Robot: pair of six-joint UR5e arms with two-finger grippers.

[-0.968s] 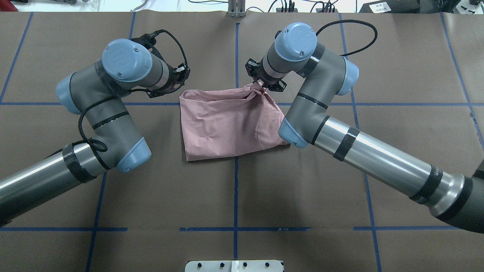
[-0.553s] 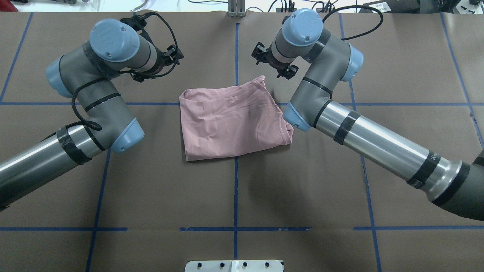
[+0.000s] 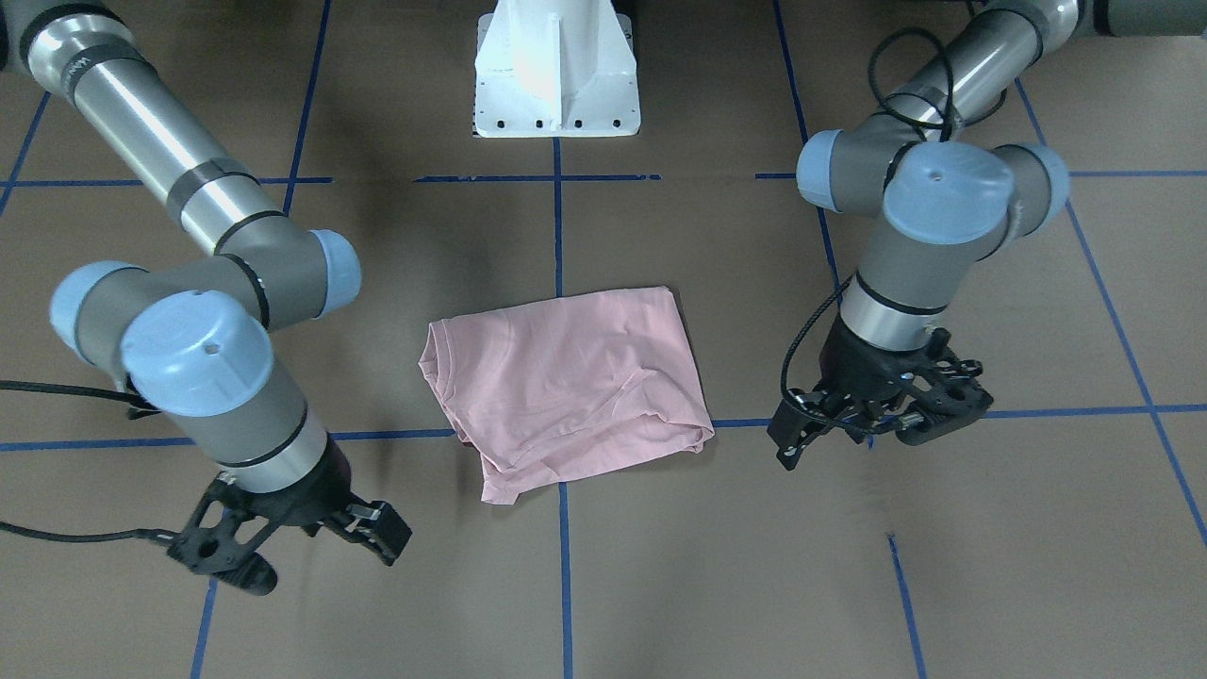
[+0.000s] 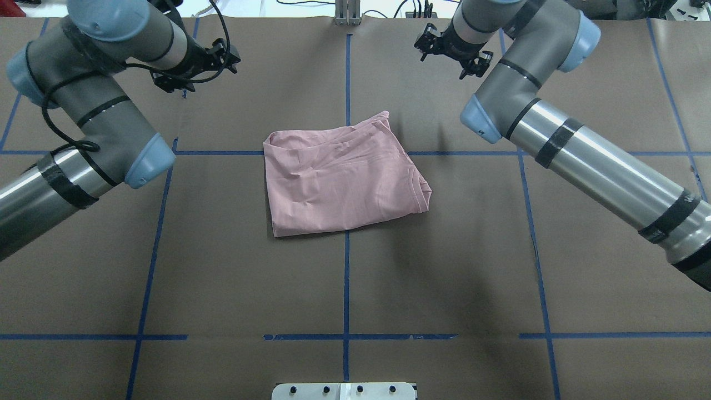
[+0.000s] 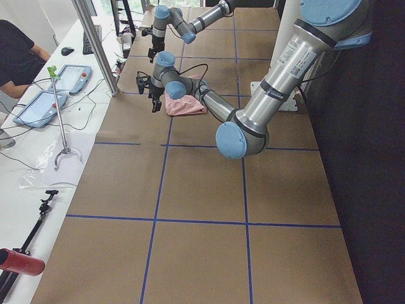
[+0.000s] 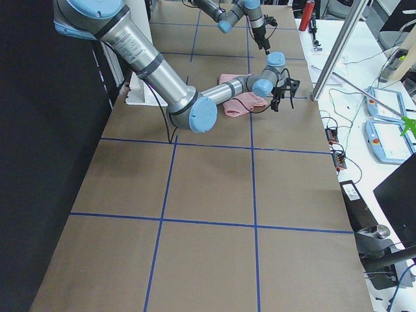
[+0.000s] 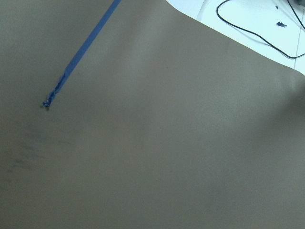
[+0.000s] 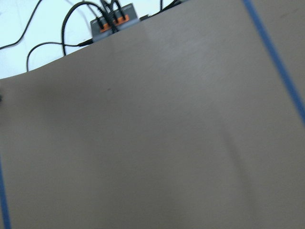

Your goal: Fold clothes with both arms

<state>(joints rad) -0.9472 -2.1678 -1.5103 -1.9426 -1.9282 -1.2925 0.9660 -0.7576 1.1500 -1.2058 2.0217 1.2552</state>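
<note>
The clothes, one pale pink T-shirt (image 4: 344,178), lie folded into a rough rectangle at the middle of the brown table, also seen in the front-facing view (image 3: 566,387). No print shows. My left gripper (image 4: 194,69) hangs above the table beyond the shirt's far left corner, well apart from it, open and holding nothing (image 3: 872,429). My right gripper (image 4: 451,53) is raised beyond the far right corner, open and holding nothing (image 3: 306,552). Both wrist views show bare table paper, blue tape and cables past the table's edge.
Blue tape lines (image 4: 346,278) grid the brown paper. The white pedestal base (image 3: 556,75) stands at the robot's side. Cables and a power strip (image 8: 112,24) lie past the far edge. There is a side bench (image 5: 19,57) with tablets.
The right gripper let go of the shirt's far right corner, which dropped flat. Both arms have lifted and swung outward toward the far edge, away from the shirt.
</note>
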